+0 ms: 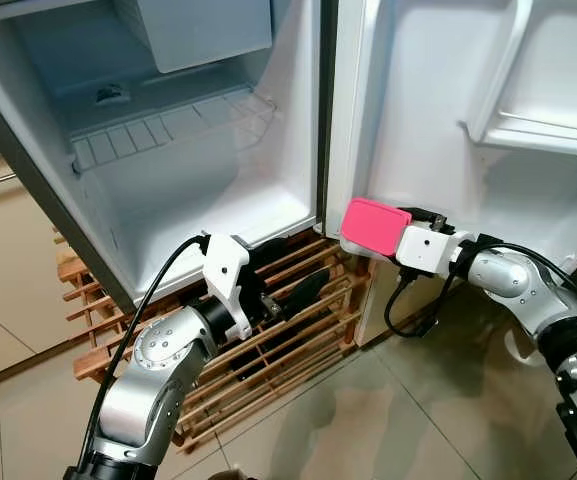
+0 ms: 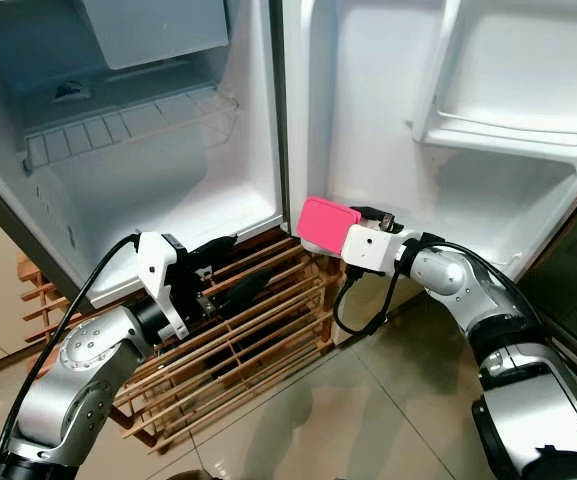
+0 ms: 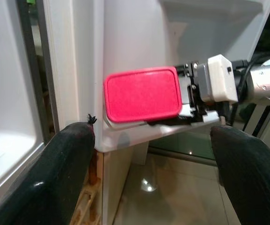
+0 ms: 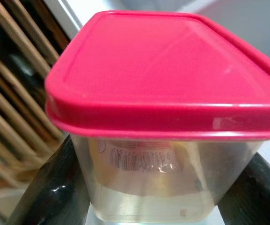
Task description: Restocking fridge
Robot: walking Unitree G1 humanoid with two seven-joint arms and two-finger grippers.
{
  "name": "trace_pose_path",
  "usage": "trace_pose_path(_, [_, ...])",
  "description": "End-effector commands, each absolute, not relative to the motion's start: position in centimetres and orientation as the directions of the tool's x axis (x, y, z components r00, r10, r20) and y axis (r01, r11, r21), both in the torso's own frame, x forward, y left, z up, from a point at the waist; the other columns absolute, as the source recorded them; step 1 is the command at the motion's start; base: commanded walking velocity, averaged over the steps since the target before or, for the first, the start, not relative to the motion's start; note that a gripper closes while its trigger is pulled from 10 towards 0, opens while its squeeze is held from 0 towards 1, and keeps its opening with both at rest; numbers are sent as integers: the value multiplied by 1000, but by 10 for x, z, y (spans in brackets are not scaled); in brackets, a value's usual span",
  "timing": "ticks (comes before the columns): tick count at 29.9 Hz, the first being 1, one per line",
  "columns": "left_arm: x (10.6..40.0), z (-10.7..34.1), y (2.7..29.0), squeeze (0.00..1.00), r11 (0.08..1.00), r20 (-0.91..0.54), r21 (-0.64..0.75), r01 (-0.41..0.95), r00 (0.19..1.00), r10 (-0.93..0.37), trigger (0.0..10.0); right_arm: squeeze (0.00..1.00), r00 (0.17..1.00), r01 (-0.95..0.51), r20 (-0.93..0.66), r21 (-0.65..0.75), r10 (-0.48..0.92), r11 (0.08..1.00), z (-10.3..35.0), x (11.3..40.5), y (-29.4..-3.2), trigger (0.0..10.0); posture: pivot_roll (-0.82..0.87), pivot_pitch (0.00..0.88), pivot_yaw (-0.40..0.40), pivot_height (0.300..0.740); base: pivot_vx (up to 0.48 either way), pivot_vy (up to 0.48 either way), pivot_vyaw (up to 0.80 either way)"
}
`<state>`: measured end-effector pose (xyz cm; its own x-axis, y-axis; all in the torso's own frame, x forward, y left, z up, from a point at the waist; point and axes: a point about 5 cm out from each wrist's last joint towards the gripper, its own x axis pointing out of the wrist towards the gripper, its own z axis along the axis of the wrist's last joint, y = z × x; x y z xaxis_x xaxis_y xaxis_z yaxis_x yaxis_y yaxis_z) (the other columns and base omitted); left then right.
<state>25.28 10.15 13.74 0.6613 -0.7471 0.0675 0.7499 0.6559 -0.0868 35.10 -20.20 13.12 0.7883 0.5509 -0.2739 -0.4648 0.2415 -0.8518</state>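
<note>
I'm gripping the pink-lidded container (image 4: 165,117) between my right claw (image 1: 380,243) fingers, by the open fridge door (image 1: 438,110); my left claw (image 1: 293,295) is hanging apart

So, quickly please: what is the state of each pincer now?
Left pincer: open, holding nothing, in front of the wooden rack.
Right pincer: closed on the pink-lidded container by the fridge door.
</note>
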Motion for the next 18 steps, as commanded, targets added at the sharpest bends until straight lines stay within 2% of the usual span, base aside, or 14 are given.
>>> trace_pose_path(1, [252, 139, 103, 0, 648, 64, -82, 757, 653, -755, 10000, 0, 813, -384, -212, -895, 542, 225, 144, 357, -203, 10000, 47, 19, 85, 740, 0, 0, 0])
trace_pose_path(5, [251, 139, 102, 0, 647, 61, -81, 758, 652, -756, 10000, 0, 863, -304, -137, -910, 486, 283, 151, 362, -208, 10000, 45, 19, 84, 740, 0, 0, 0])
trace_pose_path(6, [252, 139, 102, 0, 650, 58, -80, 756, 654, -754, 10000, 0, 890, -293, -98, -870, 445, 396, 152, 365, -209, 10000, 42, 20, 85, 740, 0, 0, 0])
trace_pose_path(7, [252, 139, 102, 0, 651, 57, -80, 755, 655, -753, 10000, 0, 900, -299, -89, -838, 427, 456, 151, 365, -209, 10000, 40, 21, 87, 740, 0, 0, 0])
trace_pose_path(10, [252, 139, 101, 0, 648, 56, -81, 758, 652, -756, 10000, 0, 914, -319, -89, -760, 395, 566, 144, 366, -209, 10000, 36, 24, 94, 740, 0, 0, 0])
trace_pose_path(18, [252, 139, 101, 0, 644, 53, -80, 761, 648, -760, 10000, 0, 914, -394, -169, -591, 369, 704, 125, 363, -210, 10000, 41, 22, 97, 740, 0, 0, 0])
